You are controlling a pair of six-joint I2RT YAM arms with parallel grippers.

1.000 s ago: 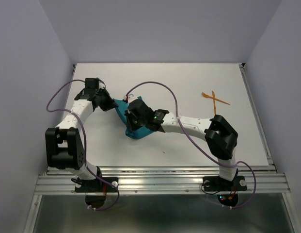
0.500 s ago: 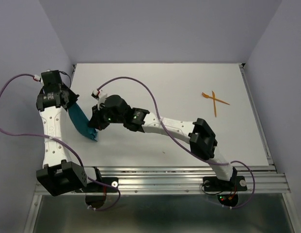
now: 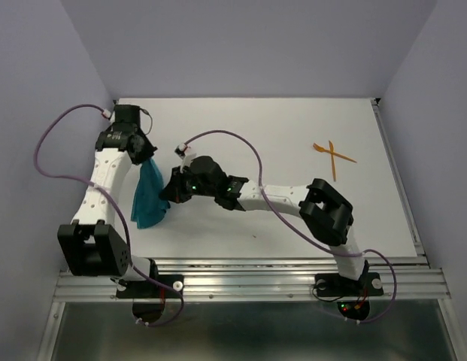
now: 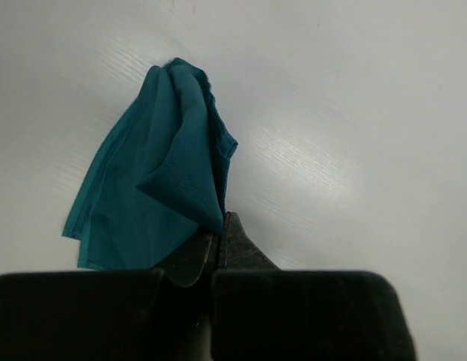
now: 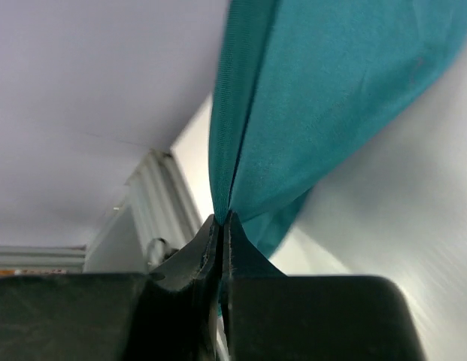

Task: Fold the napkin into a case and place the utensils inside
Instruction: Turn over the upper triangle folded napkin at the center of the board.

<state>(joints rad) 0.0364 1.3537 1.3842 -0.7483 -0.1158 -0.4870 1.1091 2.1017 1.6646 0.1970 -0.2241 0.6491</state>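
Utensils (image 3: 333, 156) lie crossed far right on table (image 3: 241, 120), well apart from napkin (image 3: 149, 197). I see it bunched, hanging creased, left gripper (image 4: 220, 226) and right gripper (image 5: 220, 222) both pinching it.

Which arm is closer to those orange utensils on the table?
Right. The right arm has its elbow just in front of the utensils, toward the near edge. The left arm is far off to their left, holding the napkin.

napkin (image 3: 149, 197): table (image 3: 256, 128) left | utensils (image 3: 332, 156): on table, right rear, well apart
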